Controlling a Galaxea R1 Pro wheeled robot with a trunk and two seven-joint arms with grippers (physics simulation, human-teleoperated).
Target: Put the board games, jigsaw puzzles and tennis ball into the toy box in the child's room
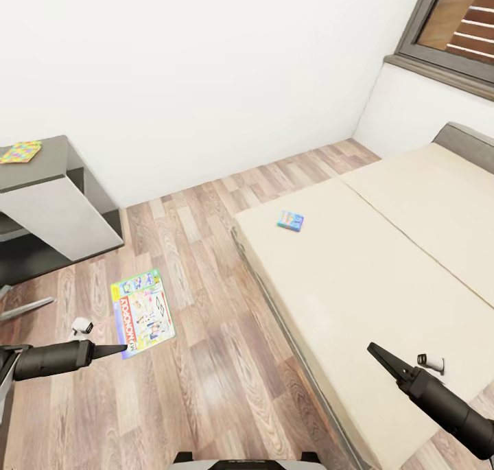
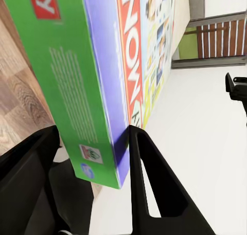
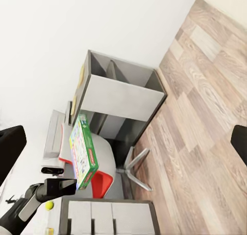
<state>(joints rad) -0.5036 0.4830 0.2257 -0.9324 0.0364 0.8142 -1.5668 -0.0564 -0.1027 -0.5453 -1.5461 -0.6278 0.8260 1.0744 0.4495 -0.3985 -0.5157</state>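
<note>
1. The left hand (image 1: 110, 350) is clamped on the edge of a large board game (image 1: 143, 312), a flat green-sided box lettered MONOPOLY. The left wrist view shows its two fingers (image 2: 149, 183) pressing on either face at one corner. Gripped at the edge this way, the wide box hangs clear of the floor (image 1: 206, 360), which likely suits carrying it to the counter.
2. The right hand (image 1: 376, 355) hovers over the bed (image 1: 357, 278), its fingers spread wide and holding nothing.
3. A second, small blue board game (image 1: 290, 221) lies flat on the bed, well apart from either hand.
4. A jigsaw puzzle (image 1: 20, 151) rests on the grey counter (image 1: 51, 171).
5. In the right wrist view, a red-seated chair (image 3: 103, 181) stands beside the counter, possibly in the way, with the tennis ball (image 3: 49, 205) nearby.
</note>
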